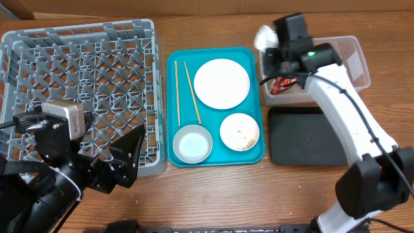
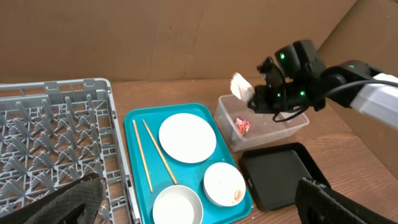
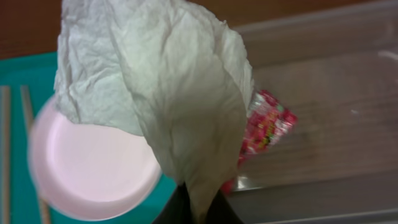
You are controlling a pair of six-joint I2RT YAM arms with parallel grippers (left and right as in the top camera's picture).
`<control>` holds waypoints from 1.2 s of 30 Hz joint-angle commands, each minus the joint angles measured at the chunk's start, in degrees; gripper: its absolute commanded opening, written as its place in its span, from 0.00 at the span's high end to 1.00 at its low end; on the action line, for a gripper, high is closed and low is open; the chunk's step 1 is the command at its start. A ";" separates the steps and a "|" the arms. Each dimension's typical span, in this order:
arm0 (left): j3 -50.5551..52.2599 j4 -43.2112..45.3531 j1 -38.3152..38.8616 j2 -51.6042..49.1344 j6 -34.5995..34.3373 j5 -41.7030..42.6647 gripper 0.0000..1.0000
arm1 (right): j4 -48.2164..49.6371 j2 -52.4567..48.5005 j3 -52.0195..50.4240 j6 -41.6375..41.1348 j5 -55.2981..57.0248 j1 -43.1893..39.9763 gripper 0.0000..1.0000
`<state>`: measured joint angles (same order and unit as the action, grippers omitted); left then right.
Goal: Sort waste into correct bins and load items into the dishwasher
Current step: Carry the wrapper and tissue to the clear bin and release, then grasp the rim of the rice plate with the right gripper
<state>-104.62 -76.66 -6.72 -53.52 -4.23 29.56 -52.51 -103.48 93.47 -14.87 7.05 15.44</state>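
My right gripper (image 1: 270, 46) is shut on the crumpled white tissue (image 3: 155, 93), holding it above the left rim of the clear tub (image 1: 359, 61); the tissue also shows in the overhead view (image 1: 264, 37). The red wrapper (image 1: 283, 83) lies inside the tub. The black tray (image 1: 309, 136) sits in front of it. On the teal tray (image 1: 252, 55) lie the white plate (image 1: 222, 83), two chopsticks (image 1: 191, 92), one bowl (image 1: 192, 144) and another bowl with bits of food (image 1: 239, 131). My left gripper (image 2: 199, 208) is open, high over the grey rack's (image 1: 77, 84) front right corner.
The teal serving tray stands between the rack and the two bins. A brown cardboard wall (image 2: 186, 37) rises behind the table. Bare wooden tabletop (image 1: 226, 194) runs along the front edge.
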 commanded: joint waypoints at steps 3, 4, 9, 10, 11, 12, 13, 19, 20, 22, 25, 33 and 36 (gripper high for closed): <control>-0.55 0.17 0.42 -0.09 1.07 -0.13 0.00 | -0.98 -3.61 -5.81 0.26 -4.48 -3.15 0.50; -0.55 0.17 0.42 -0.09 1.07 -0.13 0.00 | -1.90 -3.56 -5.64 0.31 -4.63 -3.15 0.43; -0.55 0.17 0.42 -0.09 1.07 -0.13 0.00 | -3.13 0.79 -4.61 0.28 -4.66 -0.11 0.34; -0.55 0.17 0.42 -0.09 1.07 -0.11 0.00 | -3.23 2.01 -4.61 0.28 -4.70 1.01 0.33; -0.55 0.17 0.42 -0.09 1.07 -0.11 0.00 | -3.48 3.45 -4.63 0.28 -4.90 2.64 0.32; -0.55 0.17 0.42 -0.09 1.07 -0.13 0.00 | -3.65 4.46 -4.63 0.31 -5.14 3.96 0.30; -0.55 0.17 0.42 -0.09 1.05 -0.11 0.00 | -4.24 5.99 -4.61 0.28 -5.86 6.64 0.30; -0.55 0.17 0.42 -0.09 1.07 -0.13 0.00 | -7.13 6.01 -5.62 -0.15 -13.64 15.85 0.38; -0.55 0.17 0.42 -0.09 1.07 -0.13 0.00 | -7.04 5.70 -6.34 -0.55 -13.60 17.25 0.41; -0.55 0.17 0.42 -0.09 1.07 -0.11 0.00 | -4.90 4.72 -9.66 -3.78 -13.31 20.92 0.47; -0.55 0.17 0.42 -0.09 1.07 -0.13 0.00 | 0.02 3.74 -14.49 -8.26 -10.84 23.63 0.51; -0.55 0.17 0.42 -0.09 1.07 -0.11 0.00 | 3.82 -1.70 -17.40 -15.26 -3.69 24.35 0.53; -0.55 0.17 0.42 -0.09 1.07 -0.11 0.00 | 4.46 -3.45 -17.40 -16.98 -3.74 24.35 0.56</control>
<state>-104.62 -76.66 -6.72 -53.52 -4.23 29.56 -48.71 -105.58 76.03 -28.29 1.48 40.01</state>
